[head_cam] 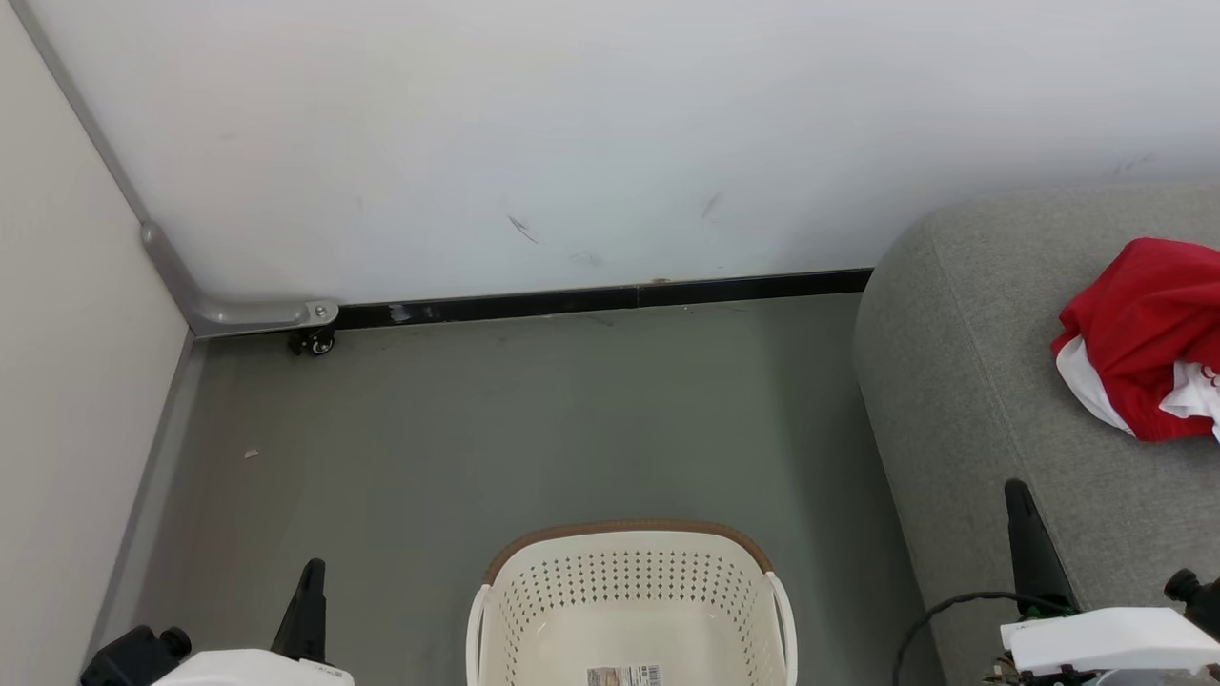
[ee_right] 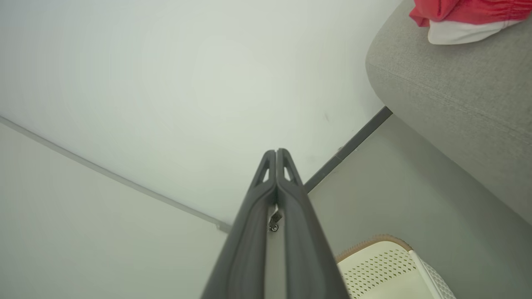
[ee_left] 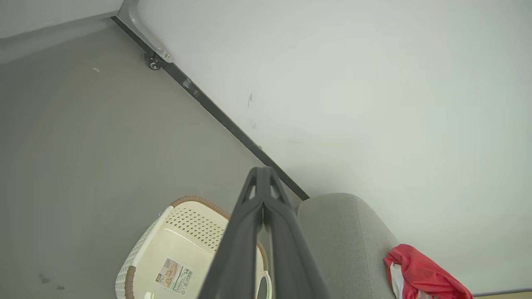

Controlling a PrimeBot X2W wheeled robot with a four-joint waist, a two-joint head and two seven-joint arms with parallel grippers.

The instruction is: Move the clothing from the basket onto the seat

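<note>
Seat: large light grey upholstered sofa cushion [head_cam: 972, 400], at the right.
Basket: oval cream-white perforated plastic laundry basket, brown rim [head_cam: 629, 526], on the floor beside it. Its visible bottom is bare except for a label; its near end is cut off.
Clothing: bright red fabric garments, white trim [head_cam: 1144, 324], heaped on the seat.
Left pincer [head_cam: 315, 569], right pincer [head_cam: 1016, 490]: both clenched, grasping nothing.
Handling: the task looks incomplete. Check the basket's hidden end.

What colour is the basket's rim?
The rim of the basket is brown, clearest in the head view.
</note>
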